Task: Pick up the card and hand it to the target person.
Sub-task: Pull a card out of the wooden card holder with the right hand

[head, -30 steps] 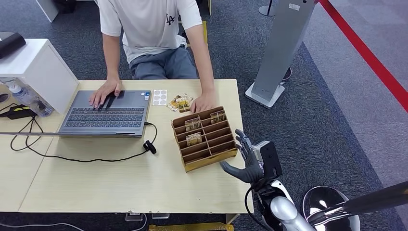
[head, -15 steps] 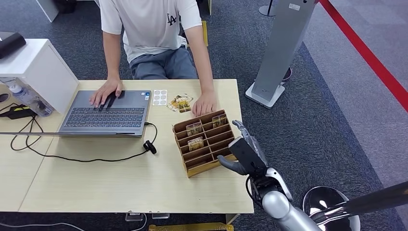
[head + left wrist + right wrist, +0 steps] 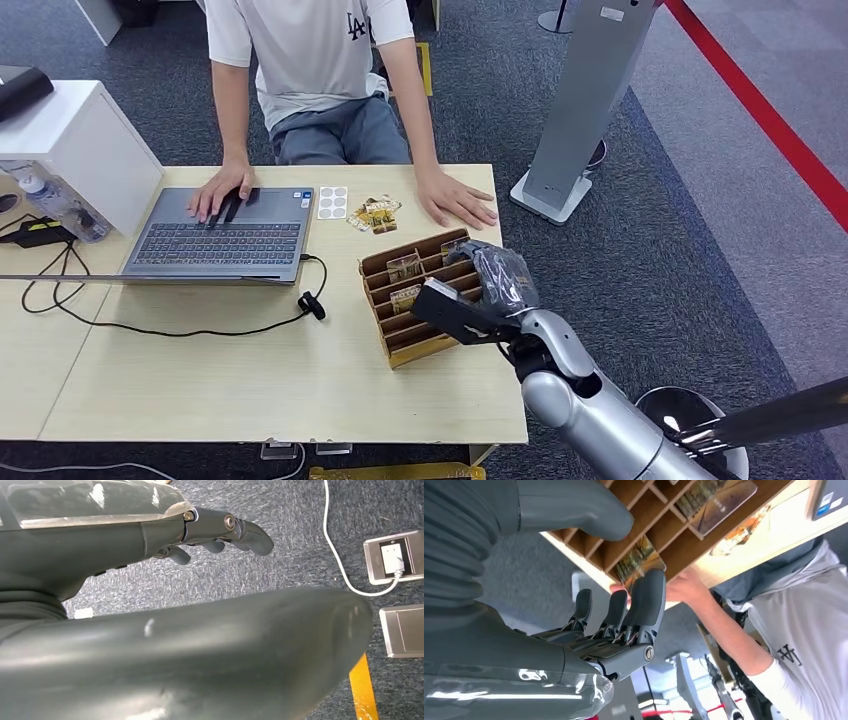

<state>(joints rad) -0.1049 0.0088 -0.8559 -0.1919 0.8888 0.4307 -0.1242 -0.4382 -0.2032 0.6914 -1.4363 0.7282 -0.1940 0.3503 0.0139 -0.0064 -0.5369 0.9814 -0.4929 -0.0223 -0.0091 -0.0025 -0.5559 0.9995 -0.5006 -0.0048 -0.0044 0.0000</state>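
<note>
Right hand [image 3: 497, 275]: fingers apart, thumb and fingers either side of the card [image 3: 640, 560], not yet closed on it. Going left to right, you have the laptop [image 3: 225, 235], wooden organizer [image 3: 415, 300], then your hand at its right-hand compartments. Card stands on edge in a slot, long axis upward, just ahead of the fingertips [image 3: 649, 592]. Left hand [image 3: 220, 527]: hanging over carpet, fingers loosely curled, holding nothing. Person's hand [image 3: 455, 198] rests on the tabletop [image 3: 250, 380] just beyond.

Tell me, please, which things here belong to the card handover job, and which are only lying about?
Belong to the job:
- card in the wooden rack
- right robot hand, reaching over the rack
- person seated across the table

Only lying about:
- laptop
- black cable
- sticker sheet
- grey stand
</note>
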